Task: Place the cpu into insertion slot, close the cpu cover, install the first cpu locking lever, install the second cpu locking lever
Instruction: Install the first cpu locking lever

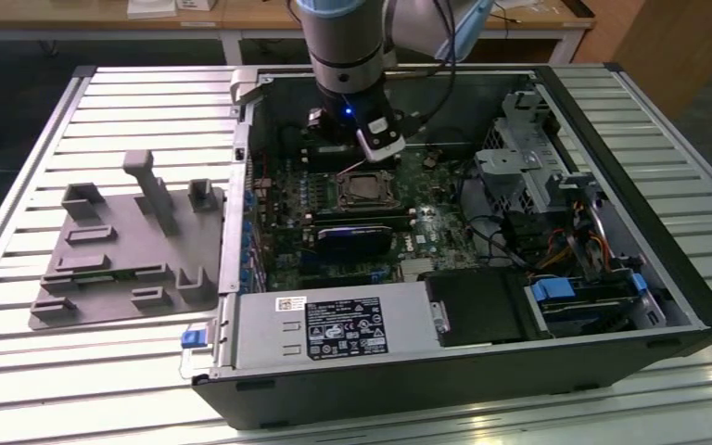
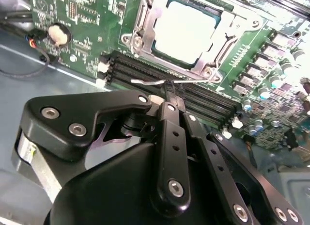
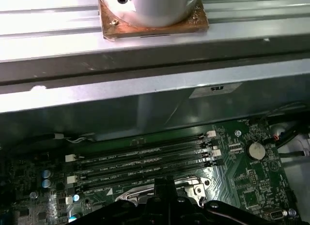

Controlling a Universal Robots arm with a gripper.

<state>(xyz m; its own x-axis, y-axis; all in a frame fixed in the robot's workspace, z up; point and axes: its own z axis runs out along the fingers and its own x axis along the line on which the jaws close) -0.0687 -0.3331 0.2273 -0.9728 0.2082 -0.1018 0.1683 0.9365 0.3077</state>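
The cpu (image 2: pixel 184 31) lies flat in the insertion slot (image 1: pixel 363 176) on the green board, its grey top facing up. The silvery cpu cover (image 2: pixel 145 21) lies down around it as a frame. A thin silver locking lever (image 2: pixel 145 82) slants up from the slot's corner over the memory slots. My gripper (image 2: pixel 170 91) is shut, its tips meeting right at this lever and hiding a short stretch of it. In the exterior view the gripper (image 1: pixel 377 159) hangs inside the open case just behind the slot. In the first wrist view its black fingers (image 3: pixel 162 191) stand over the cover's edge (image 3: pixel 193 186).
Long black memory slots (image 3: pixel 145 162) lie between the socket and the case wall (image 3: pixel 145 104). A coin battery (image 2: pixel 59 35) sits on the board. A black card (image 1: pixel 356 236), the power supply (image 1: pixel 331 329) and a drive cage (image 1: pixel 541 158) surround the socket. A grey fixture (image 1: pixel 121 250) lies on the exterior view's left.
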